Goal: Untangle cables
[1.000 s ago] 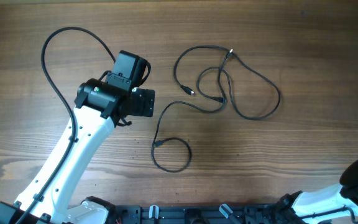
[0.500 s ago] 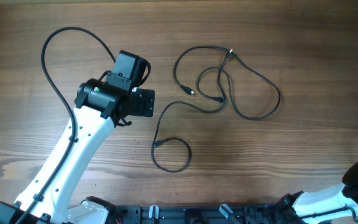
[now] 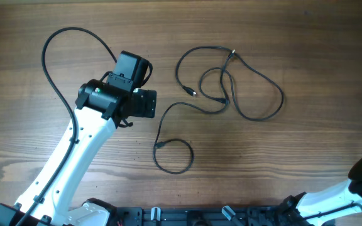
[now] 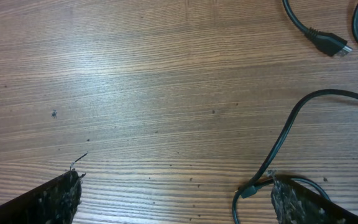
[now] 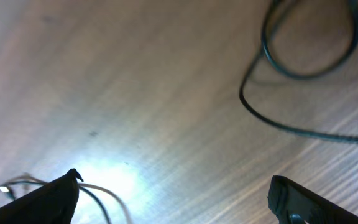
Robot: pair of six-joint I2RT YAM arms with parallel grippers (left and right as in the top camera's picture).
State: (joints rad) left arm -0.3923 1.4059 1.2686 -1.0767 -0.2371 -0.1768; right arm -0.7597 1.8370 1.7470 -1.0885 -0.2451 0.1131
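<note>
Left gripper (image 4: 173,202): jaws fully apart, empty; cables (image 4: 325,40) lie just beside it. Right gripper (image 5: 173,199): apparently wide apart, empty.

Table (image 3: 294,163) of brown wood, fine straight grain, matt, with a pale sheen where light falls. Cables (image 3: 256,75) sheathed in smooth black plastic, slightly glossy; plug (image 4: 331,42) of moulded black plastic tipped with bright metal. Left arm (image 3: 74,163) cased in smooth white plastic, wrist housing (image 3: 144,103) in matt black. Fingers (image 4: 48,199) of left gripper (image 4: 173,202) black, rough, speckled and scuffed.
</note>
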